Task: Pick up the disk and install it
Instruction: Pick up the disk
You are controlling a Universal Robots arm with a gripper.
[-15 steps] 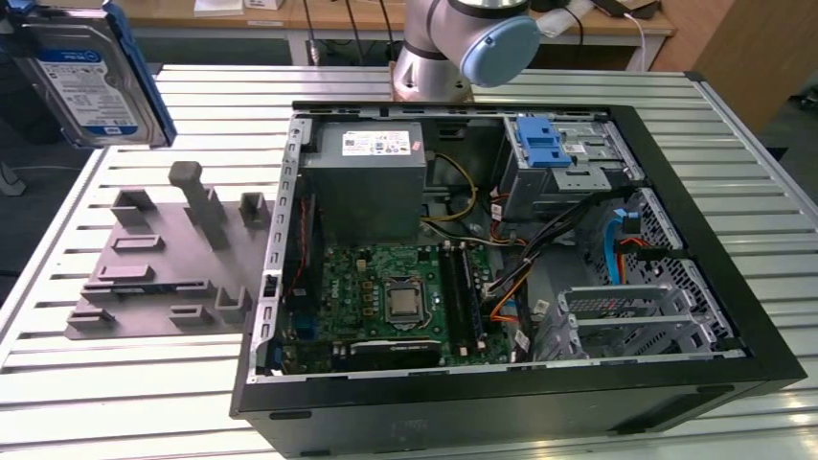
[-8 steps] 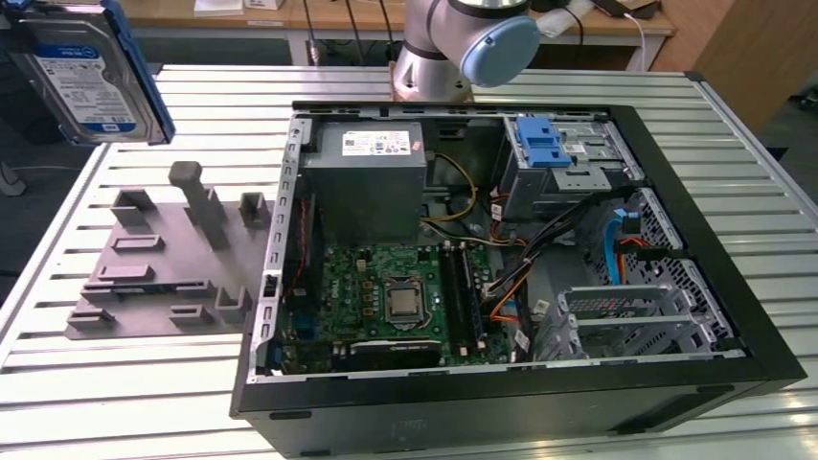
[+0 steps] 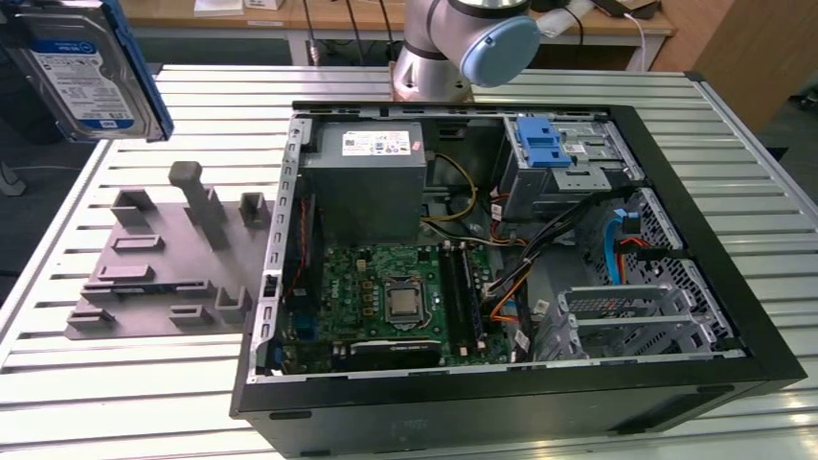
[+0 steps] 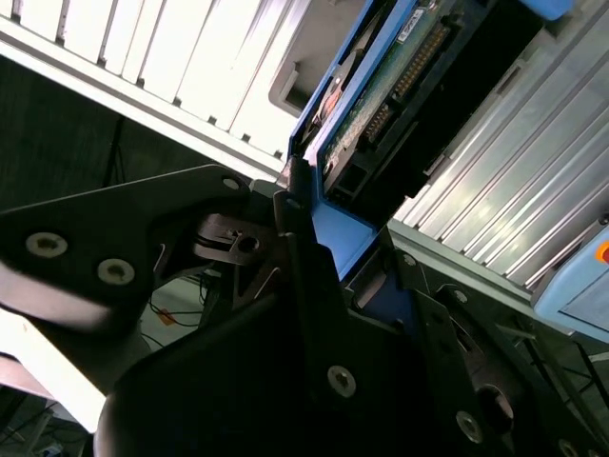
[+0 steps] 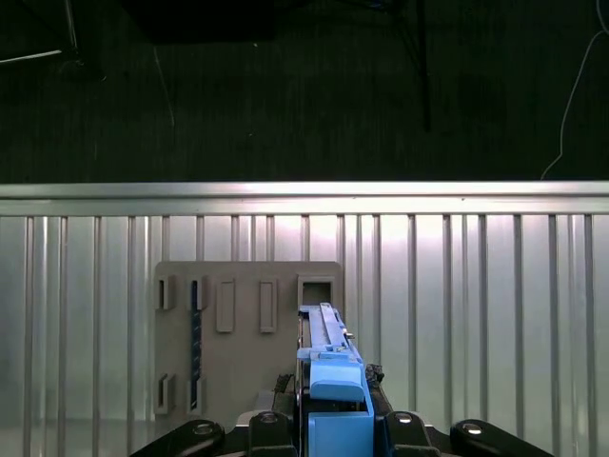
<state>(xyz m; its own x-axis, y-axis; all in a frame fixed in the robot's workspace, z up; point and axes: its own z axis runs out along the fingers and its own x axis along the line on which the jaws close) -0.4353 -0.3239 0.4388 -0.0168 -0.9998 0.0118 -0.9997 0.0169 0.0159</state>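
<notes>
The gripper [image 5: 331,383] is clamped on the disk [image 3: 79,72] — its fingers pinch the blue frame in both wrist views. The disk hangs in the air at the exterior view's left, above the grey fixture plate [image 3: 153,273] on the slatted table [image 3: 128,402] — well apart from the open computer case [image 3: 715,287].

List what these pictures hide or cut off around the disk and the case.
- Exterior view: the disk runs off the picture's edge, so its top and one side are cut off.
- First wrist view: the disk sits edge-on in the gripper, so its label is hidden.
- Exterior view: the inside of the drive cage is covered by its own metal top and blue latch.
</notes>
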